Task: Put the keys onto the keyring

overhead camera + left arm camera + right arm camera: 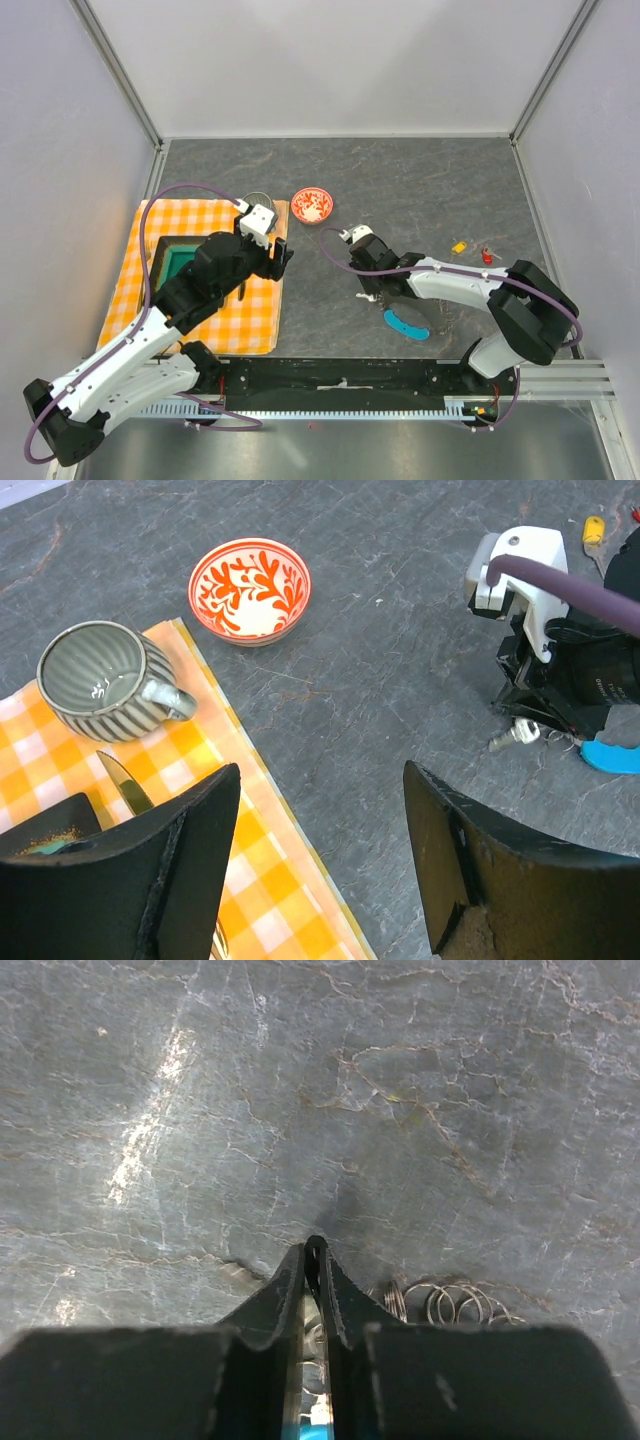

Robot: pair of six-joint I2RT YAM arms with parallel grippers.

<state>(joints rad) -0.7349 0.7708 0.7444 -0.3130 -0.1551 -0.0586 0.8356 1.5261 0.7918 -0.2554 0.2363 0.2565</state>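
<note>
In the top external view, saw the whole layout at once: the keyring (403,322), marked by its blue crescent, lying on the slate table (420,180) near the front edge, just beside the right gripper (372,296); the yellow key (459,246) and red key (487,256) close together, well apart from the ring, off to the right. Saw the left gripper (280,258) over the edge of the checked cloth (215,310), and a dark-framed teal tray (180,262) on that cloth, too covered by the arm to tell its contents.

From the left wrist, made out what the arm half hid above: the ribbed cup (105,718) upright on the cloth, holding nothing, a knife (122,778) beside it; the red-patterned bowl (250,590) on bare slate just off the cloth, likewise empty. Found the left fingers (200,830) spread wide, nothing between them.

From the right wrist alone, got the close look: right fingers (270,1310) pinched to a slit, tips touching, with a bright metal sliver and a fleck of blue in the slit, and small wire rings (455,1302) on the slate just to the right. Could not tell whether the sliver was gripped.
</note>
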